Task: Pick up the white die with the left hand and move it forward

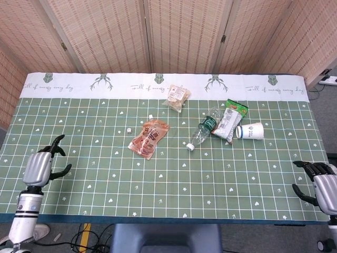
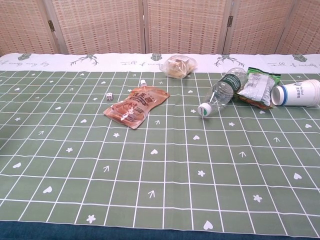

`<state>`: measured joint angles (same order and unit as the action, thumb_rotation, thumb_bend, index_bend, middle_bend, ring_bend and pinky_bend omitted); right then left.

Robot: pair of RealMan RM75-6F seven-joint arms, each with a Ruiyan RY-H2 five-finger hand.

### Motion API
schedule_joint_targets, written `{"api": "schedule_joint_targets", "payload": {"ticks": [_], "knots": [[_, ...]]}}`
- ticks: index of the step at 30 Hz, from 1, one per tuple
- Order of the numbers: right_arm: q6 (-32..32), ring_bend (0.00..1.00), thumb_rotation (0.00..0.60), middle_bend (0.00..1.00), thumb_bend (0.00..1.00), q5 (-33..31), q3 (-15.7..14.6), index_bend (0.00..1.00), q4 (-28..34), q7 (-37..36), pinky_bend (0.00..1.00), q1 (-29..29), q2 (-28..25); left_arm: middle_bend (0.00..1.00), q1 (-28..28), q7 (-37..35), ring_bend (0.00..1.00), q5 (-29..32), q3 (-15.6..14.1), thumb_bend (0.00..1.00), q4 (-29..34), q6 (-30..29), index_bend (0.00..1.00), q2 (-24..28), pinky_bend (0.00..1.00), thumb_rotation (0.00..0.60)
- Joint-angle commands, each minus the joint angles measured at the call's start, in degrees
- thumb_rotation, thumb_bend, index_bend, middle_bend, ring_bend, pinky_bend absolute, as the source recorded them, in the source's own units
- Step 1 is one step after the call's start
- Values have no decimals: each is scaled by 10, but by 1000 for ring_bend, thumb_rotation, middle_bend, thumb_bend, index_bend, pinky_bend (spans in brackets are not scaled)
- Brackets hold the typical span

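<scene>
The tablecloth (image 1: 63, 113) carries a script line along its white far border, "Full of every day" as near as it reads, repeated between deer-head emblems. Print on the orange pouch (image 2: 135, 105), the green snack bag (image 2: 258, 82) and the paper cup (image 2: 296, 93) is too small to read.

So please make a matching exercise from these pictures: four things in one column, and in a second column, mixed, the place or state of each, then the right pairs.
Things:
1. white die
2. paper cup
3. plastic bottle
4. left hand

Place or state:
A. lies on its side at the right end of the row
B. near the table's left edge, holds nothing
C. lies between the orange pouch and the green snack bag
D. sits on the cloth just left of the orange pouch

Pairs: 1-D, 2-A, 3-C, 4-B
</scene>
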<state>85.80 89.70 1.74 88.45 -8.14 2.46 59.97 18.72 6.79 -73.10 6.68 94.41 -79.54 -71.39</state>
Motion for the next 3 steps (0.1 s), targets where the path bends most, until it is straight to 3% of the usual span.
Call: {"api": "schedule_joint_targets", "payload": {"ticks": [1, 3], "knots": [[0, 352, 600, 342, 240, 2, 1, 278, -2, -2, 267, 2, 1, 500, -29, 8, 391, -10, -15, 271, 7, -33, 141, 14, 499, 600], [1, 352, 600, 343, 240, 4, 1, 279, -3, -4, 267, 3, 3, 500, -43, 6, 391, -19, -20, 271, 9, -51, 144, 18, 498, 600]]}}
